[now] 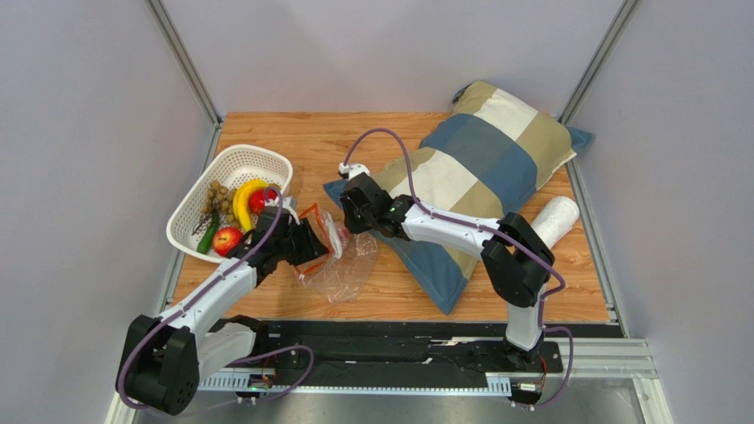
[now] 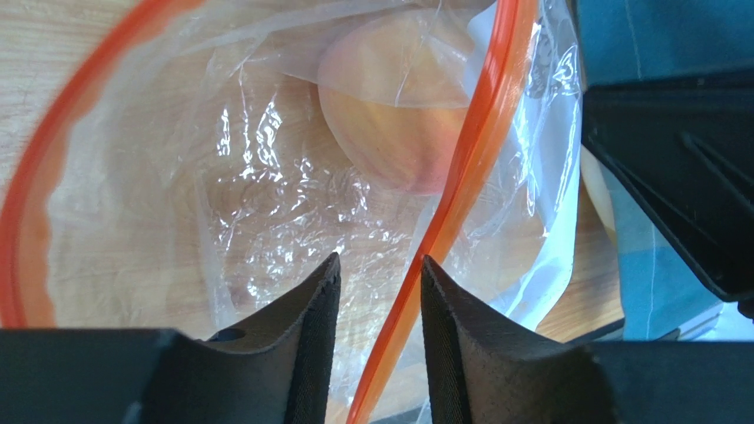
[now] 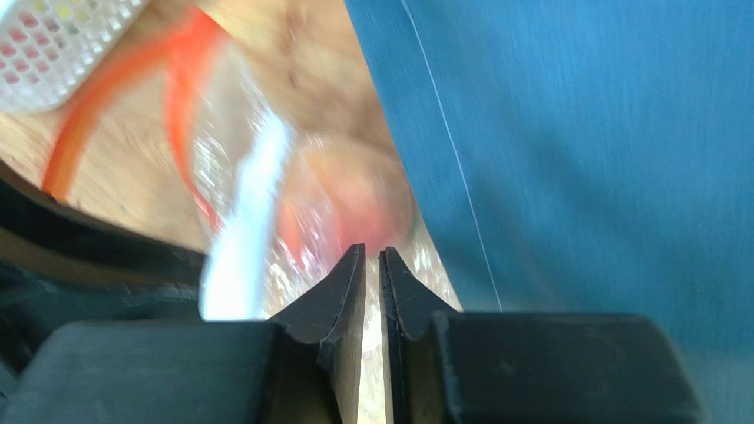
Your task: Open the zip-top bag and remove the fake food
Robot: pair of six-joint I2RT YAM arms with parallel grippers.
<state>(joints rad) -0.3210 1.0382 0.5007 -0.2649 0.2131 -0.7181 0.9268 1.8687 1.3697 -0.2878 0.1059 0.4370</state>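
The zip-top bag point(image 1: 345, 269) lies mid-table, its orange zipper mouth point(image 2: 460, 177) gaping wide. A peach point(image 2: 398, 115) from the fake food sits inside, also showing through the film in the right wrist view point(image 3: 354, 199). My left gripper point(image 1: 314, 243) is at the mouth, open; one zipper strip runs between its jaws point(image 2: 380, 258) without being pinched. My right gripper point(image 1: 361, 223) is at the bag's far side by the pillow. Its jaws point(image 3: 373, 249) stand almost together on crinkly film. Banana point(image 1: 245, 199), red apples point(image 1: 226, 238), longans point(image 1: 217, 199) and a green vegetable point(image 1: 206, 238) lie in the basket.
The white mesh basket point(image 1: 232, 155) stands at the left, just behind my left arm. A blue, white and tan patchwork pillow point(image 1: 478, 168) fills the right half, touching the bag. A white roll point(image 1: 553, 221) lies at the pillow's right end. Walls close in the table's back and sides.
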